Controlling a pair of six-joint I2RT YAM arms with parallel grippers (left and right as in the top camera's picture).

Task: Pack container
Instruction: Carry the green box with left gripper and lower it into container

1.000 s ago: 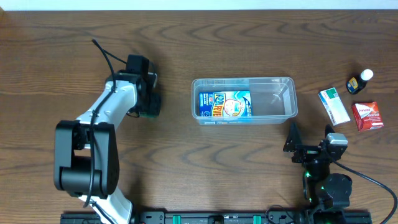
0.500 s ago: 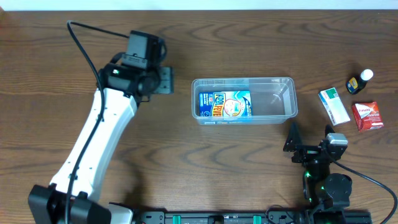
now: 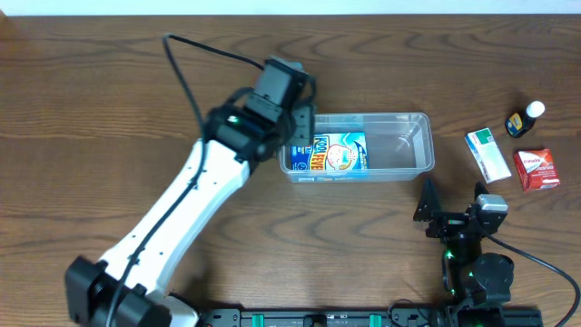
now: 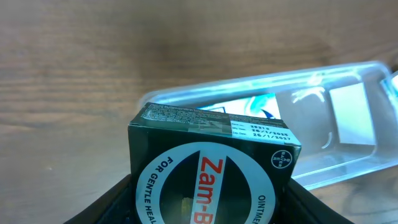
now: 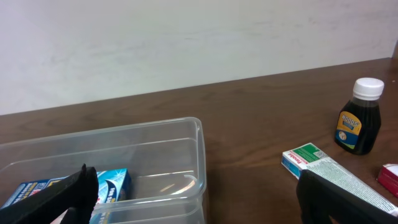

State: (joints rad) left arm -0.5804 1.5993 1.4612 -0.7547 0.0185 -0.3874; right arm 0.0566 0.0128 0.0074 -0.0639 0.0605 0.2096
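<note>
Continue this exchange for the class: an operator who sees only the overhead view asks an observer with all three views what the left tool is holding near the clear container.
Operator: Overhead, the arm hides the left tool. Is it holding anything?
Observer: Yes. The left wrist view shows a dark green box lettered "Zam-B", gripped between its fingers.
Operator: Is the box set down in the container yet?
Observer: It looks not. The left wrist view shows it held in the grip, with the blue carton and the container's floor showing beyond it.
Operator: And the bottle at far right?
Observer: The right wrist view shows it standing upright, white cap on top.
</note>
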